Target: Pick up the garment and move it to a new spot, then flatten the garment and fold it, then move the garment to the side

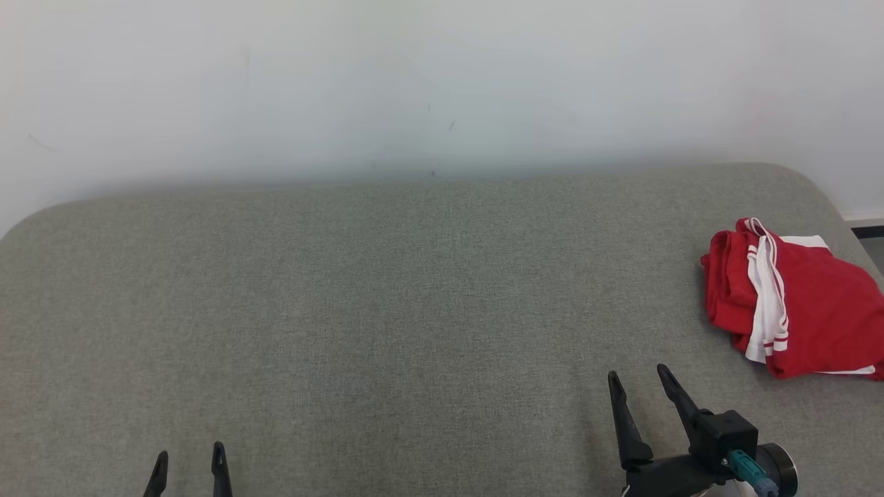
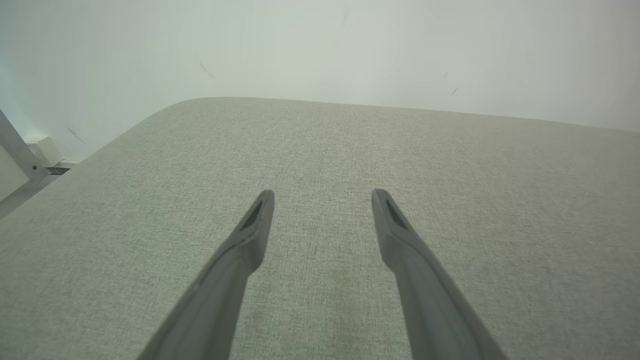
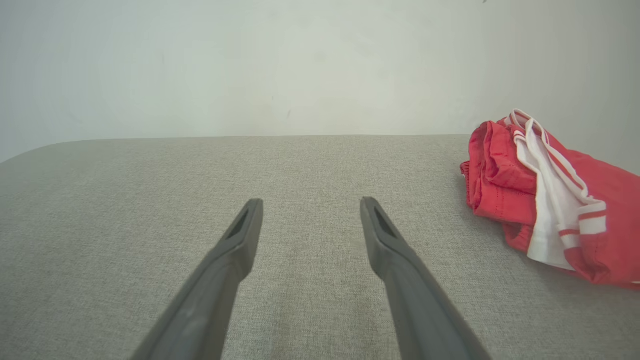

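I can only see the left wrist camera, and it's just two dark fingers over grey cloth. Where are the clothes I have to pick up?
Observer: The red and white garment lies far to the right on the grey surface, near its right edge.
Operator: Is the other arm holding it?
Observer: No. The right gripper is open and apart from it, nearer the robot and to the garment's left.
Operator: Is it folded nicely?
Observer: No, it's bunched up, with a white striped band running across the red.
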{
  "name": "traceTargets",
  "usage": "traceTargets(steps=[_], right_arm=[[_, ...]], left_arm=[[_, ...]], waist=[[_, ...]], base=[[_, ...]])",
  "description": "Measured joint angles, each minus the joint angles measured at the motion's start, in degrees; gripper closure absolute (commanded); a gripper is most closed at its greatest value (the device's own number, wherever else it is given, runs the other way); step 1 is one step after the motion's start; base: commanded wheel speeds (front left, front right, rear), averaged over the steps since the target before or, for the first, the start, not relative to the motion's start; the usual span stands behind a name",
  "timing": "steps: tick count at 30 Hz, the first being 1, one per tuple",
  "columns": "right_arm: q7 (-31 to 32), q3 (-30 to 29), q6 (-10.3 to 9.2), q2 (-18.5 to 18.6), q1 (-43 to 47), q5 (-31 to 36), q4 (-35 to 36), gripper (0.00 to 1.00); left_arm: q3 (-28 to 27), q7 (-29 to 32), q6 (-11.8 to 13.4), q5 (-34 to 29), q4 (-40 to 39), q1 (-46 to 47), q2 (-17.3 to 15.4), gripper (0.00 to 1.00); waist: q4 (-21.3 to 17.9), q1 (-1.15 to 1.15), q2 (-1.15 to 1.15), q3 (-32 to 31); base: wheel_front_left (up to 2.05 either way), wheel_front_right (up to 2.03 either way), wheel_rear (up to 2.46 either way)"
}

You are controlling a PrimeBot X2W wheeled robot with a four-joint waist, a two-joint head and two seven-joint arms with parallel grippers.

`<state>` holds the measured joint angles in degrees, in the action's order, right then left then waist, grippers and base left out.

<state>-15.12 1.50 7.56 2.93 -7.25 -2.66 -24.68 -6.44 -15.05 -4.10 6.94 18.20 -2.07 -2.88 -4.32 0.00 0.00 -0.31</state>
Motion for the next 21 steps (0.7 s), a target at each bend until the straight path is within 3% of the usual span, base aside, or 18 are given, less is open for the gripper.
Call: traceTargets(steps=[21], right_arm=[[0.00, 0.73, 0.00, 0.01, 0.15, -0.81, -0.20, 0.00]], left_arm=[[0.85, 0.00, -0.02, 0.22, 0.74, -0.02, 0.00, 0.00]], waist=[[-1.21, 0.00, 0.00, -0.03]], base=[[0.00, 0.00, 0.00]])
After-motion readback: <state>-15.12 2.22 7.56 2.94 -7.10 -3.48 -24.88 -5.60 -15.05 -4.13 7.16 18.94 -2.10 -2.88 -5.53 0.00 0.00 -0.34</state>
